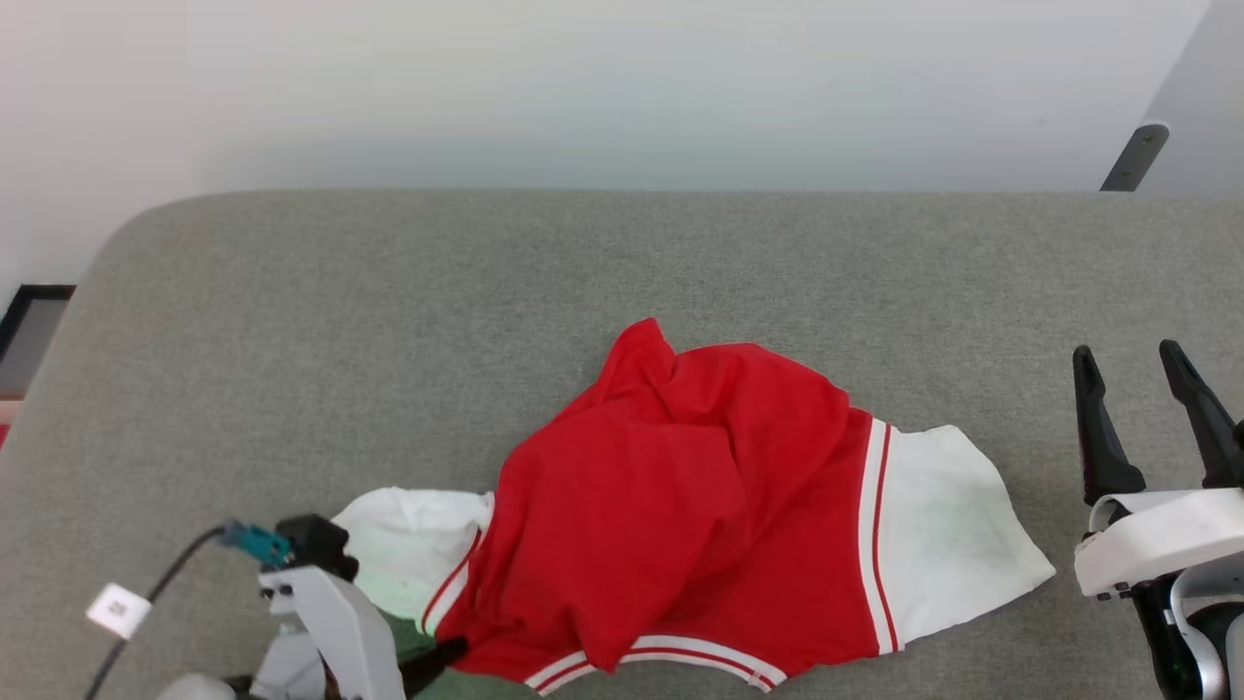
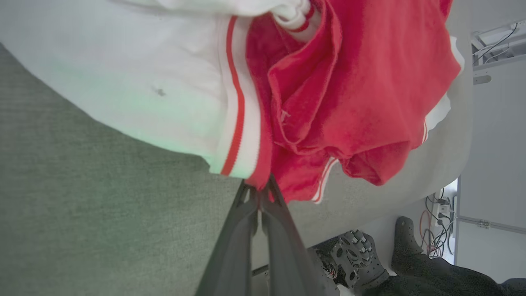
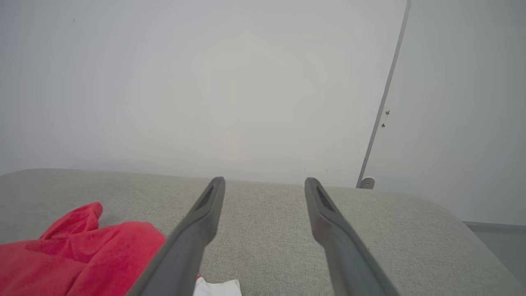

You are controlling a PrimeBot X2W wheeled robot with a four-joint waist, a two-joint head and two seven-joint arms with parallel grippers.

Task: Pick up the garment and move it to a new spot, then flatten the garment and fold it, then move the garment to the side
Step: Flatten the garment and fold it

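Observation:
The garment (image 1: 700, 506), a red jersey with white sleeves and red-and-white striped trim, lies crumpled on the grey padded surface (image 1: 389, 321) near its front edge. My left gripper (image 1: 455, 649) is at the lower left, shut on the garment's red edge beside the left white sleeve. In the left wrist view the two dark fingers (image 2: 242, 218) meet on the red cloth (image 2: 349, 90) at their tips. My right gripper (image 1: 1147, 374) stands open to the right of the garment's right sleeve, apart from it. The right wrist view has that gripper (image 3: 265, 183) spread wide above bare surface, with the garment (image 3: 82, 250) at lower left.
A pale wall runs behind the grey surface. A cable with a white tag (image 1: 119, 610) hangs by my left arm. Past the surface's edge in the left wrist view there are a person's dark shoes (image 2: 407, 242) and floor cables.

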